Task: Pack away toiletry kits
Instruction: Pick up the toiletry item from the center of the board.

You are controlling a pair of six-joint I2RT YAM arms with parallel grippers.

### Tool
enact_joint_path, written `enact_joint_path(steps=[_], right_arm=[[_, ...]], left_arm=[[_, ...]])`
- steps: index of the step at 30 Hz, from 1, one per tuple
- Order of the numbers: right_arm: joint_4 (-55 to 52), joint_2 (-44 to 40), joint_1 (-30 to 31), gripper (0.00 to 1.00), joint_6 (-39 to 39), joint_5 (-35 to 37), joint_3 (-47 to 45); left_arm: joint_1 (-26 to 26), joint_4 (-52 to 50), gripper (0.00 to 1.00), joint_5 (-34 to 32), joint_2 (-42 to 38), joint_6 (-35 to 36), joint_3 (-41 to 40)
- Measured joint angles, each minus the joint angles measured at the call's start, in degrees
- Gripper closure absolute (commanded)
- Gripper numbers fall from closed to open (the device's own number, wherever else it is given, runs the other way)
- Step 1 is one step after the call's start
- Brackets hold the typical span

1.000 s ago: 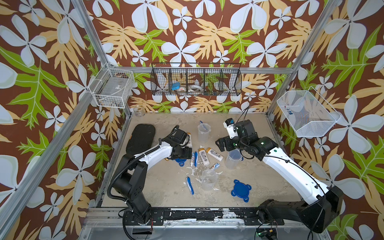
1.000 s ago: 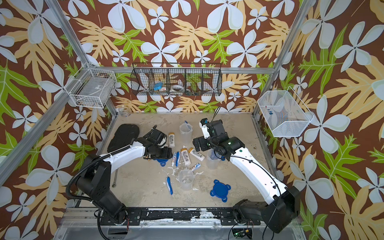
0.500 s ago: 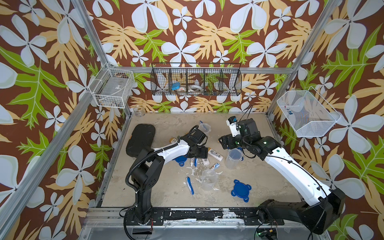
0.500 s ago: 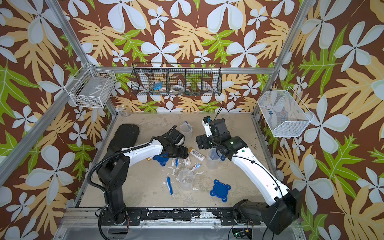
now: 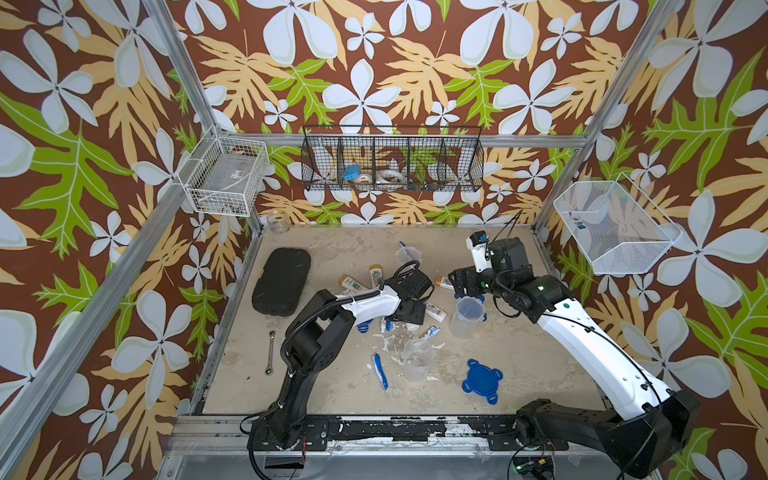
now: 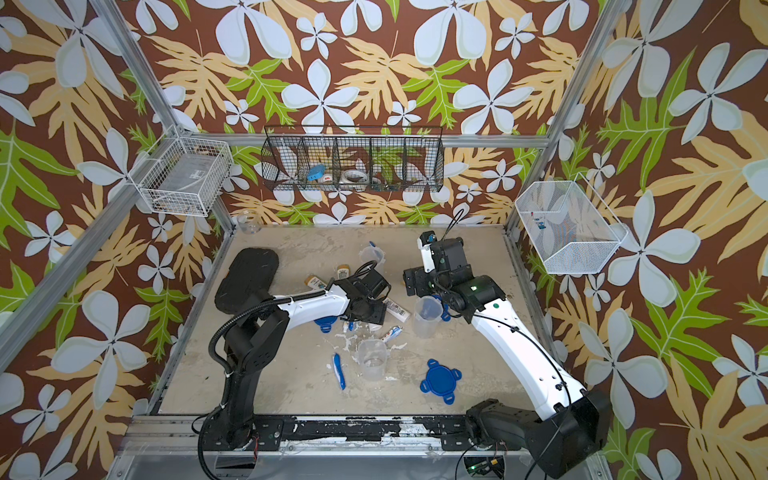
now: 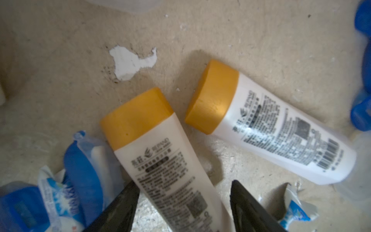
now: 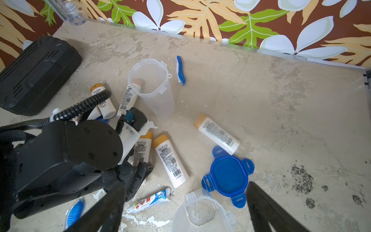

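Note:
My left gripper [image 7: 183, 183] is open and low over the table. Its jaws stand either side of a white gold-capped bottle [image 7: 160, 148], with a gap on each side. A second bottle [image 7: 271, 136] lies just beyond, and a wrapped toothbrush [image 7: 84, 160] beside it. In both top views the left gripper [image 5: 409, 316] [image 6: 368, 313] is among the scattered bottles. My right gripper [image 8: 185, 185] is open above a clear cup [image 8: 200, 213] and a blue lid [image 8: 228, 176]. A toothpaste tube [image 8: 150, 200] lies between the arms. Another cup [image 5: 415, 359] stands nearer the front, a third cup [image 5: 406, 254] at the back.
A black oblong case [image 5: 282, 280] lies at the left, with a wrench [image 5: 271, 353] in front of it. A glass jar [image 5: 278, 220] sits in the back left corner. Wire baskets hang on the left wall [image 5: 226, 174], the back wall [image 5: 392, 160] and the right wall [image 5: 611, 226]. A loose blue lid [image 5: 482, 380] lies front right.
My left arm has swung right and forward, bringing its gripper down over the gold-capped bottles. The right gripper has shifted slightly right.

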Motion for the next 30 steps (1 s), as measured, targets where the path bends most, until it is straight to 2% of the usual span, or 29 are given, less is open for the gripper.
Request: enact_joint_path(steps=[4, 7, 12, 18, 22, 24, 30], right_arm=[[0.0, -0.6, -0.1, 0.07, 0.0, 0.8, 0.1], [-0.2, -0.7, -0.2, 0.07, -0.2, 0.9, 0.5], [-0.5, -1.0, -0.2, 0.08, -0.1, 1.0, 0.4], [-2.5, -1.6, -0.2, 0.08, 0.0, 0.9, 0.5], [-3.5, -2.6, -0.2, 0.08, 0.5, -0.5, 0.9], [-4.3, -2.9, -0.2, 0.09, 1.2, -2.2, 1.5], [-5.2, -2.1, -0.2, 0.10, 3.1, -12.0, 2.4]], left_arm=[[0.0, 2.1, 0.40, -3.0, -1.3, 0.5, -2.9], [0.0, 2.3, 0.42, -5.8, -3.0, 0.7, -6.1], [0.0, 2.7, 0.57, -7.9, -3.2, 0.9, -7.3], [0.0, 4.0, 0.81, -8.5, -4.5, 0.9, -8.1], [0.3, -0.2, 1.00, -6.7, -8.1, 2.7, -9.4], [1.2, -0.3, 1.00, -5.0, -11.5, 3.0, -10.8], [5.4, 5.1, 1.00, 2.5, -28.3, 6.1, -18.2]])
